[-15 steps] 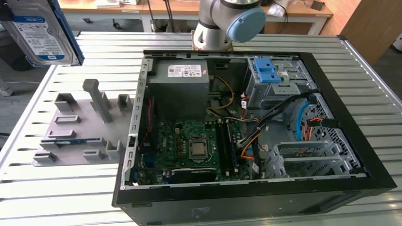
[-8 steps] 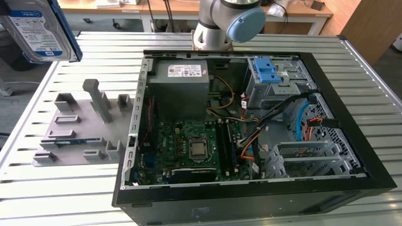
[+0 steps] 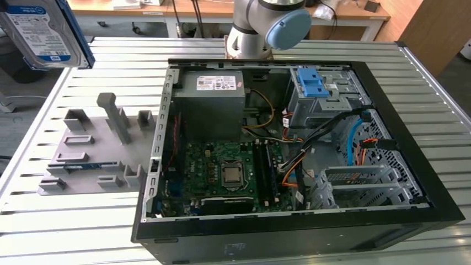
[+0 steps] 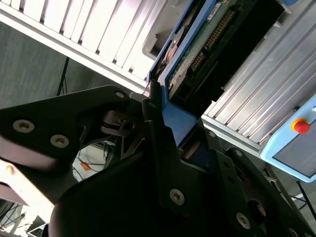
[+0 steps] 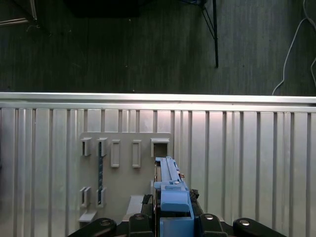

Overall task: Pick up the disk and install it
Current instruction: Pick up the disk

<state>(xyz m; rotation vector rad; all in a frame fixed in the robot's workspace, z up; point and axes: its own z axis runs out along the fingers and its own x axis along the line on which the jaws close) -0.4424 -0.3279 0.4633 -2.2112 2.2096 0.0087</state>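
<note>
The disk [image 3: 44, 33], a silver drive with a white-and-blue label in a blue carrier frame, hangs high above the table at the exterior view's upper left, away from the computer case. In the first wrist view I see the disk [image 5: 170, 185] edge-on, over the grey holder block. My gripper [image 5: 172, 210] is shut on its blue frame. In the second wrist view the black fingers [image 4: 157, 128] clamp the frame, and the disk's green circuit board [image 4: 200, 49] faces the camera.
An open black computer case [image 3: 412, 165] lies on the slatted metal table [image 3: 74, 232], with a drive cage and blue latch [image 3: 312, 83] at its far right. The grey holder block [image 3: 96, 149] sits left of the case. The arm's base [image 3: 265, 27] stands behind.
</note>
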